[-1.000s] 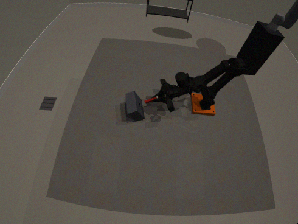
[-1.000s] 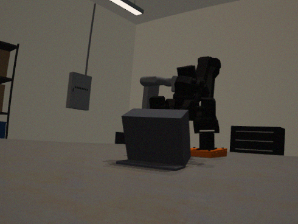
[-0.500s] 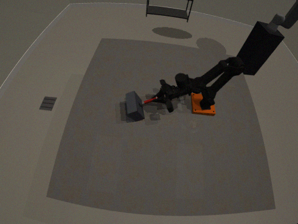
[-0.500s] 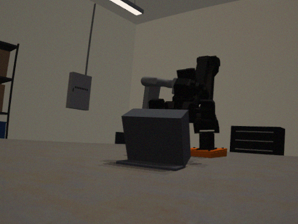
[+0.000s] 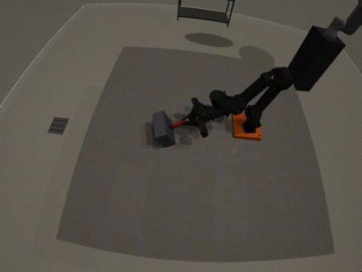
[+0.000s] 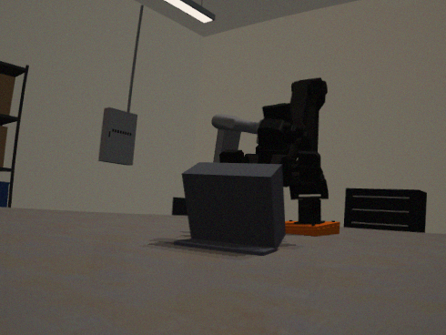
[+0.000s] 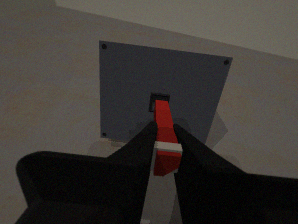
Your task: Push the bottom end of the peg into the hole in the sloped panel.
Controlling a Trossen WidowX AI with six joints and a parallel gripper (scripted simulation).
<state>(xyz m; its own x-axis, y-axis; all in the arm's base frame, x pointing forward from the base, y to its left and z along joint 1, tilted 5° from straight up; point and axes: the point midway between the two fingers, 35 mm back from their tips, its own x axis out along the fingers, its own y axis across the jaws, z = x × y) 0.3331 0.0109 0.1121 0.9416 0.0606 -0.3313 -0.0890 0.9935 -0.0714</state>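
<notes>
My gripper (image 5: 187, 120) (image 7: 163, 128) is shut on the red peg (image 5: 179, 123) (image 7: 164, 116), a flat-sided bar with a pale band near its rear end. The peg slants toward the grey sloped panel (image 5: 162, 127) (image 6: 232, 207) (image 7: 125, 75). In the wrist view its far end overlaps the lower right part of the square, dark hole (image 7: 159, 96). The hole's left and upper edges show beside it. I cannot tell whether the tip is inside or just in front. In the exterior view the panel block hides the peg and fingers.
The orange base plate (image 5: 237, 129) (image 6: 325, 228) of the arm is behind the gripper, on the side away from the panel. Small dark screw heads (image 7: 104, 46) (image 7: 226, 62) mark the panel's corners. A black drawer cabinet (image 6: 384, 209) and a shelf rack (image 5: 203, 14) are in the background.
</notes>
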